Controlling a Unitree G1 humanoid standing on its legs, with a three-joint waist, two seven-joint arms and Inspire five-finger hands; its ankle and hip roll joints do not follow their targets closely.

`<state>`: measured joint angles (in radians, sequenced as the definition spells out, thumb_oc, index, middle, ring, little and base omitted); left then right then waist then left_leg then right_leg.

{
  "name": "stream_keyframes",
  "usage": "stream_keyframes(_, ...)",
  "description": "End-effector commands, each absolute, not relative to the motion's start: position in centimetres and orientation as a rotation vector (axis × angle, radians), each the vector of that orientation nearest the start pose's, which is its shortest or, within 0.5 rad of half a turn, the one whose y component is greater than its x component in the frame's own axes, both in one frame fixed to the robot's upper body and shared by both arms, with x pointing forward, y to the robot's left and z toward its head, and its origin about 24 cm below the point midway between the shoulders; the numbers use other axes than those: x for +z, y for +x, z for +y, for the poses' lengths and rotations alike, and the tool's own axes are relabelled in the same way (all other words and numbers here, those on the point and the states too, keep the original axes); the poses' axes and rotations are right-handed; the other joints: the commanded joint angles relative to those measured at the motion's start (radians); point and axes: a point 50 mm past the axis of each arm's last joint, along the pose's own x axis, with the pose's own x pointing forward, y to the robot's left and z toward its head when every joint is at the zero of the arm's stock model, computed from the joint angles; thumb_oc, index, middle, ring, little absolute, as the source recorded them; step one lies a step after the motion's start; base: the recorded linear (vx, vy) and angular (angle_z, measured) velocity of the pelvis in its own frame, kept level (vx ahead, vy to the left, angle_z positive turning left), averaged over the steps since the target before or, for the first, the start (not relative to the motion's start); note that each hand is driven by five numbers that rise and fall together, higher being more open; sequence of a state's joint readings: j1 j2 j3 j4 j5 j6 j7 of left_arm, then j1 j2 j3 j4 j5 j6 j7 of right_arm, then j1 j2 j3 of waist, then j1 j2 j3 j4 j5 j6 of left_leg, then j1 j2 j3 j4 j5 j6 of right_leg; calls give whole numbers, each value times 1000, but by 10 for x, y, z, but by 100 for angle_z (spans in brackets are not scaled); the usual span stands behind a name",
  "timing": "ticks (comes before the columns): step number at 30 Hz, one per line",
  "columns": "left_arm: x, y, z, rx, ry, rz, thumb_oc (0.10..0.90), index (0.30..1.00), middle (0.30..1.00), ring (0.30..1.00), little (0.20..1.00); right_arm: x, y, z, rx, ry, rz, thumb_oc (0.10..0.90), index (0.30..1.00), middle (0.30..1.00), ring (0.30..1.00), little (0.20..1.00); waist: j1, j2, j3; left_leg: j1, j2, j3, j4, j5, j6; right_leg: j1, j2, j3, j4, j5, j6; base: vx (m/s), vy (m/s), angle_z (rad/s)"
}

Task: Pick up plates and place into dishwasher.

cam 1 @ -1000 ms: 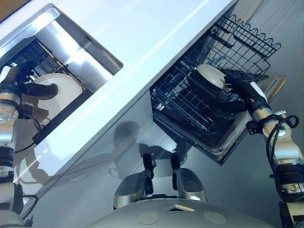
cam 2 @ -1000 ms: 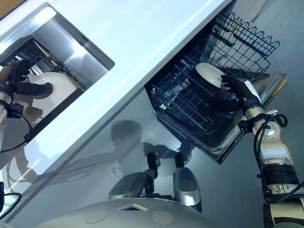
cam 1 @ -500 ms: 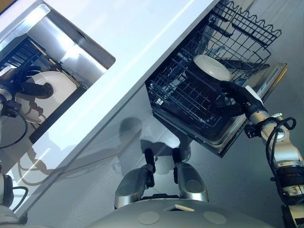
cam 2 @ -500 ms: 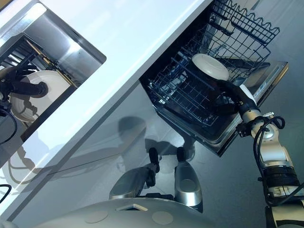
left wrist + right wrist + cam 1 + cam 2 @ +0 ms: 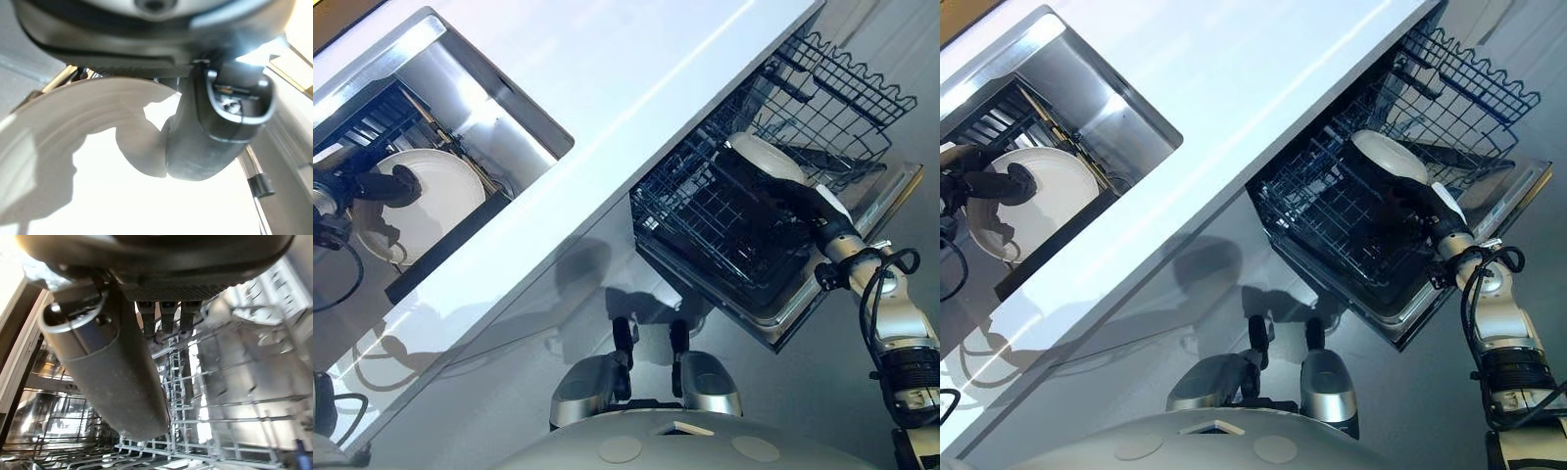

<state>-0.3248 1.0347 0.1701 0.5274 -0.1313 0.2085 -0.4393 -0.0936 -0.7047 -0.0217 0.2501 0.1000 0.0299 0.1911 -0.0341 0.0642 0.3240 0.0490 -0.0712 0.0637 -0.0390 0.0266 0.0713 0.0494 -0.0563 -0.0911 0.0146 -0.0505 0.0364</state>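
Left hand (image 5: 357, 184) pinching plate (image 5: 426, 206) in sink (image 5: 489, 113), thumb on its face. Right hand (image 5: 803, 211) in rack (image 5: 724, 220) beside second plate (image 5: 766, 157); fingers open.

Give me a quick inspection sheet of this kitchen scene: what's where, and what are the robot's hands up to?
Surface: white countertop with a steel sink set into it.
Job's things: one white plate in the sink; another plate standing in the dishwasher rack.
Clutter: nothing seen.
Hands: left hand pinches the sink plate's rim; right hand is in the rack beside the other plate, fingers open.
Cables: black ones along the robot's arms.
Surroundings: grey floor; open dishwasher door; upper wire rack.
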Motion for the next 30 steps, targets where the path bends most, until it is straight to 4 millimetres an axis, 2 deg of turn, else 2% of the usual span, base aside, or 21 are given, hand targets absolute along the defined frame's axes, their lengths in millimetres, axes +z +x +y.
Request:
stream_keyframes(1, 145, 262, 386, 11, 577, 279, 100, 300, 300, 300, 200, 97, 272, -291, 54, -535, 33, 800, 900, 900, 900, 900, 43, -8, -166, -29, -39, -18, 78, -117, -1, -100, 5, -24, 118, -43, 70, -26, -130, 9)
stream_keyframes(4, 150, 265, 377, 22, 594, 197, 100, 300, 300, 300, 200, 97, 273, -287, 51, -514, 14, 800, 900, 900, 900, 900, 50, -10, -182, -14, -33, -27, 59, -110, -7, -76, 12, -33, 102, -48, 62, -28, -140, 13)
stream_keyframes(7, 160, 267, 373, 89, 634, 105, 100, 300, 300, 300, 200, 107, 275, -284, 32, -496, -45, 800, 900, 900, 900, 900, 50, -13, -192, 2, -25, -36, 40, -104, -14, -57, 21, -35, 84, -50, 56, -29, -134, 10)
stream_keyframes(10, 175, 268, 370, 184, 677, -14, 100, 300, 300, 300, 200, 127, 277, -282, -21, -480, -163, 800, 900, 900, 900, 900, 50, -15, -205, 15, -15, -44, 20, -97, -22, -37, 31, -35, 65, -56, 47, -30, -137, 9)
stream_keyframes(13, 199, 268, 371, 356, 741, -180, 100, 300, 300, 300, 200, 159, 278, -279, -105, -489, -337, 800, 900, 900, 900, 900, 44, -15, -221, 24, -4, -48, -3, -87, -32, -23, 47, -28, 50, -63, 36, -53, -111, 8)
stream_keyframes(14, 203, 268, 370, 379, 747, -208, 100, 300, 300, 300, 200, 163, 278, -279, -116, -486, -361, 800, 900, 900, 900, 900, 44, -14, -222, 18, -2, -47, -2, -79, -33, -26, 50, -28, 48, -54, 33, -87, -103, 7)
stream_keyframes(15, 219, 267, 368, 463, 740, -331, 100, 300, 300, 300, 200, 179, 277, -277, -153, -473, -446, 800, 900, 900, 900, 900, 39, -14, -230, 19, 3, -46, -9, -75, -38, -22, 56, -24, 42, -57, 27, -87, -104, 4)
stream_keyframes(18, 243, 257, 358, 568, 745, -527, 100, 300, 300, 300, 200, 197, 269, -277, -178, -442, -549, 800, 900, 900, 900, 900, 33, -17, -247, 25, 13, -40, -17, -71, -47, -9, 66, -23, 31, -63, 16, -45, -100, 3)
stream_keyframes(20, 249, 248, 348, 608, 731, -652, 100, 300, 300, 300, 200, 202, 265, -276, -164, -396, -587, 800, 900, 900, 900, 900, 31, -23, -258, 30, 19, -41, -24, -68, -53, -1, 74, -18, 24, -66, 9, -26, -84, 6)
stream_keyframes(21, 248, 248, 348, 609, 732, -651, 100, 300, 300, 300, 200, 202, 264, -276, -163, -396, -586, 800, 900, 900, 900, 900, 31, -22, -259, 31, 19, -42, -25, -68, -53, 0, 74, -18, 23, -66, 9, -25, -93, 5)
stream_keyframes(22, 252, 241, 341, 632, 717, -747, 100, 300, 300, 300, 200, 205, 262, -274, -129, -344, -608, 800, 900, 900, 900, 900, 31, -26, -268, 33, 23, -41, -27, -65, -58, 5, 78, -18, 20, -67, 5, -25, -91, 3)
stream_keyframes(26, 250, 235, 318, 664, 654, -912, 100, 300, 300, 300, 200, 207, 263, -255, 6, -206, -633, 800, 900, 900, 900, 900, 32, -37, -283, 37, 31, -45, -24, -66, -66, 17, 86, -21, 15, -74, -4, -23, -95, 5)
stream_keyframes(30, 251, 237, 295, 680, 656, -1044, 100, 300, 300, 300, 200, 213, 264, -231, 125, -142, -681, 800, 900, 900, 900, 900, 30, -44, -296, 42, 36, -45, -22, -66, -72, 24, 90, -28, 13, -76, -10, -20, -81, 4)
